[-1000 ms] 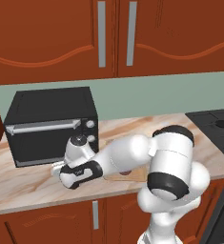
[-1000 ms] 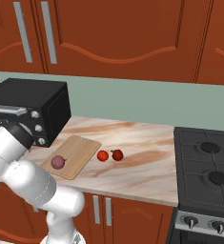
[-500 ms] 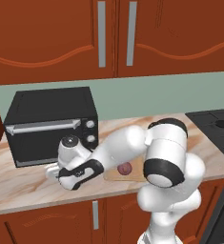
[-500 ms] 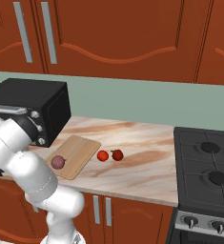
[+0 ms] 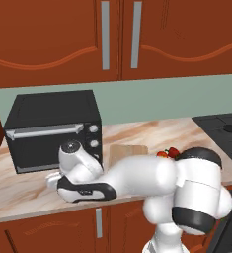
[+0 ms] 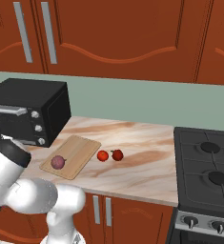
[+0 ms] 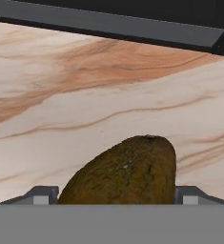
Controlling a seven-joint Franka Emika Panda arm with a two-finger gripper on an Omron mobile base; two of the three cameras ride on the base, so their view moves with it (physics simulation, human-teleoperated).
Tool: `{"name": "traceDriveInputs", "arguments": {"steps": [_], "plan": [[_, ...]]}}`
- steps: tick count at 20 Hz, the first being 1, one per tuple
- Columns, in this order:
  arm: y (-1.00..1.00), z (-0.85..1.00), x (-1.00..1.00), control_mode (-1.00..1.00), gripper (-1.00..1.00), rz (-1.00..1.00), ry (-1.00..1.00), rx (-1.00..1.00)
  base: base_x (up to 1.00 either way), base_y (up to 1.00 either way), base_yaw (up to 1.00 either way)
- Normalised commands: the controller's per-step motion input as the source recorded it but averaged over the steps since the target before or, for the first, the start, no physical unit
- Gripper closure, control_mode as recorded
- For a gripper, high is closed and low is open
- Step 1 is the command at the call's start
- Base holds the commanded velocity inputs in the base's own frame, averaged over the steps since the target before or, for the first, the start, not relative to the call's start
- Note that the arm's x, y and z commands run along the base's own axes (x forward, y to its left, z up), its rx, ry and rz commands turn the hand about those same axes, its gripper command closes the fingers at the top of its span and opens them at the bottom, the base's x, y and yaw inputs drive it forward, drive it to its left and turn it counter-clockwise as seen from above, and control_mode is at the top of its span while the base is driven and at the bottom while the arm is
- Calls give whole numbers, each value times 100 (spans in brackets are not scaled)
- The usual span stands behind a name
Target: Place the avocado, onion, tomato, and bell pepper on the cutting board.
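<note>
A dull, brown-green, egg-shaped avocado is flanked closely by the fingers of the hand; grip cannot be told. Marbled worktop is bounded by the oven.

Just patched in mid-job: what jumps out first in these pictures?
The avocado looms large in the hand view, lying on the marble counter between the hand's two fingertips, in front of the black toaster oven. In the right base view, the onion sits on the cutting board, with the tomato and bell pepper on the counter beside it.
</note>
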Motion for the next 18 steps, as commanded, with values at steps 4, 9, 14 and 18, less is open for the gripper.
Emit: {"name": "traceDriveInputs", "arguments": {"steps": [4,9,14,18], "plan": [[-45,46,-63,-100,100,-1,0,0,0,0,0],[-56,62,-56,-100,100,0,0,0,0,0,0],[-66,76,-51,-100,100,0,-2,0,0,0,0],[-70,75,-38,-100,100,0,-5,0,0,0,0]]}}
